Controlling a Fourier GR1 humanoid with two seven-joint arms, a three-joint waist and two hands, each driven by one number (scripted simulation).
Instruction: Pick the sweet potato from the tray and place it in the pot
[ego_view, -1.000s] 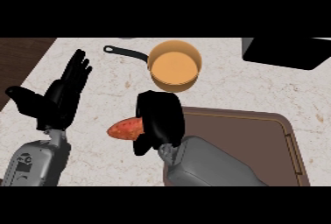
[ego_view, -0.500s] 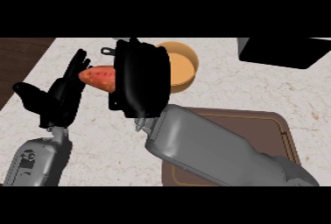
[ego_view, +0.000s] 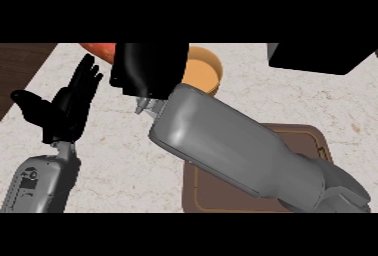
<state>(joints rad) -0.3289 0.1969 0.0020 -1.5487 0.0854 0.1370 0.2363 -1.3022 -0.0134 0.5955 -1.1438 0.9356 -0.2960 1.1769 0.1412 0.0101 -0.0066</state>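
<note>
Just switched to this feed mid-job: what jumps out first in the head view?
The right hand and its big grey forearm cut across the middle, fingers curled round the orange sweet potato at the top, just left of the pot. The brown tray lies lower right, mostly hidden under the arm. The left hand rests open at the left, fingers up.

Kitchen. Pale speckled stone-look worktop with dark wood past its left edge, an orange pot sitting on it, a brown tray nearby, and a black block at top right.
</note>
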